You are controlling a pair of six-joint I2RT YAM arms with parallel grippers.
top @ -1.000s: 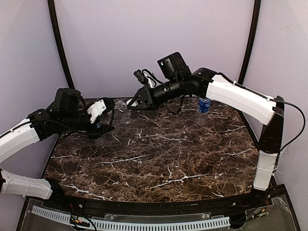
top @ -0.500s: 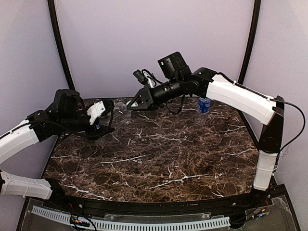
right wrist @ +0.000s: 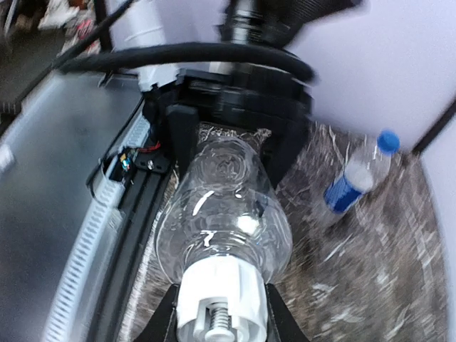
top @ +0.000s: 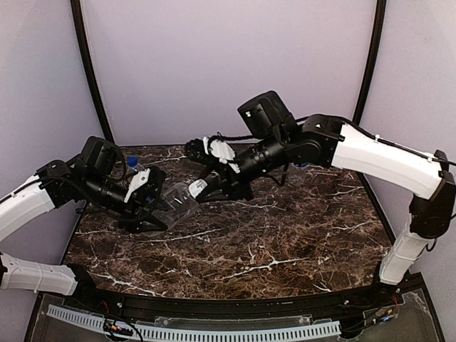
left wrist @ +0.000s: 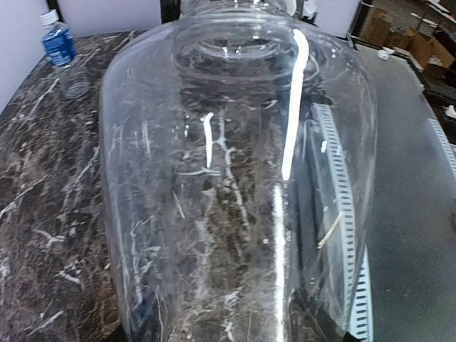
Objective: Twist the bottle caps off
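The unlabelled clear bottle (top: 174,203) lies tilted between my two grippers above the table. My left gripper (top: 152,211) is shut on its base end, and the bottle (left wrist: 235,178) fills the left wrist view. My right gripper (top: 199,189) is shut on its white cap (right wrist: 221,299), with black fingers on both sides of the cap. A blue-labelled bottle (right wrist: 354,182) with a dark blue cap (top: 132,162) stands at the back left. Another blue-labelled bottle (left wrist: 60,50) with a pale cap stands at the far side, mostly hidden behind the right arm in the top view.
The dark marble table (top: 271,242) has a black front rail and a white perforated strip (top: 214,331) at its near edge. Black frame posts (top: 89,71) and lilac walls close in the back.
Both arms came forward toward the table's middle. The unlabelled bottle now hangs tilted between them, and my right gripper, open before, has shut on its cap.
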